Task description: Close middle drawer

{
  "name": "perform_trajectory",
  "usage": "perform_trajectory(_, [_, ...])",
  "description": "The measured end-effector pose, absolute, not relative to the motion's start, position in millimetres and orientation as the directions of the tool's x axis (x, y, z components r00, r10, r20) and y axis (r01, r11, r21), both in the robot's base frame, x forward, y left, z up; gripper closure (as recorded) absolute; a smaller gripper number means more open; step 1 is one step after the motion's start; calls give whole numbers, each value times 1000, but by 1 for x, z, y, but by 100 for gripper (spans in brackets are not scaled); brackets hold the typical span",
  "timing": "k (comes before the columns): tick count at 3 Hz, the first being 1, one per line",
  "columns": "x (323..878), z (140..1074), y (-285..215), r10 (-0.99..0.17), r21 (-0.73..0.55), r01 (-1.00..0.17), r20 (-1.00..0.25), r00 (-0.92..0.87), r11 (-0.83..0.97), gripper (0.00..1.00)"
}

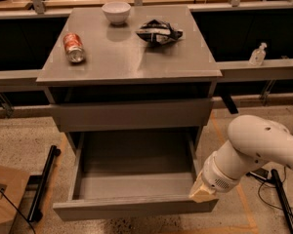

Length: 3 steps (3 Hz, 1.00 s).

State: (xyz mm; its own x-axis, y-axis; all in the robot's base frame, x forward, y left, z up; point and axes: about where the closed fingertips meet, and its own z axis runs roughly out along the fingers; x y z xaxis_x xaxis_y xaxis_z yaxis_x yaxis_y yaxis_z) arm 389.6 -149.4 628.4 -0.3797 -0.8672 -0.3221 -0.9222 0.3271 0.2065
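The middle drawer (134, 209) is pulled far out of the grey cabinet. It is a long shallow grey box with a low flat front panel, and nothing shows inside it. My gripper (203, 193) shows as a cream tip at the end of the white arm (256, 147). It sits at the right front corner of the drawer, against or just above the front panel's right end.
Above the open drawer is a shut grey drawer with a taller front (132, 113). On the cabinet top (112, 57) lie a red can (73, 47), a white bowl (116, 11) and a dark bag (158, 31). A black bar (44, 182) and a cardboard box (2, 191) lie on the floor at the left.
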Motion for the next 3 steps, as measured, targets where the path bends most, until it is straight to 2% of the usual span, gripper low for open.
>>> perform_trajectory(3, [401, 473, -154, -810, 343, -841, -280, -516, 417, 100])
